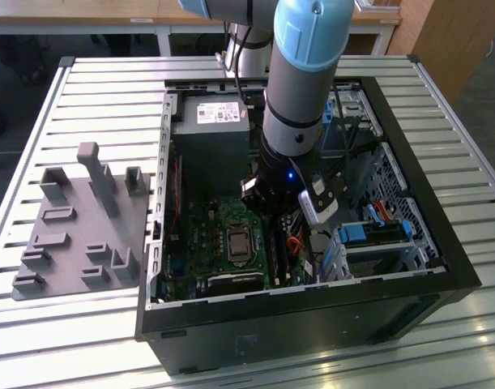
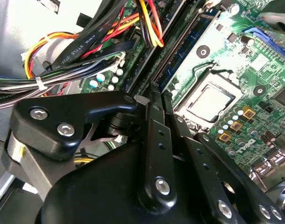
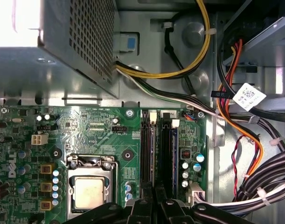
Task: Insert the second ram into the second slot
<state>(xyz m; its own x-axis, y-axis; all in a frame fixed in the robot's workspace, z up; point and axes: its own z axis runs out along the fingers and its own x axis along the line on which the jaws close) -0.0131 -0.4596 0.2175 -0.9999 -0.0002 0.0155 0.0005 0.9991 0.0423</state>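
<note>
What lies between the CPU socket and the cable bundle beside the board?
In the first wrist view, the dark memory slots lie between CPU socket and cable bundle.

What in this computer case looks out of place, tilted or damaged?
Nothing stands out. The motherboard lies flat, the cables are tied in bundles beside it, and the hand sits over the memory slots.

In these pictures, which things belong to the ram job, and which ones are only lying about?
Job in hand:
- claw, at the end of the ram slots
- ram slots
- motherboard

Lying about:
- power supply
- cables
- processor socket
- grey tray, outside the case
- blue drive clips
</note>
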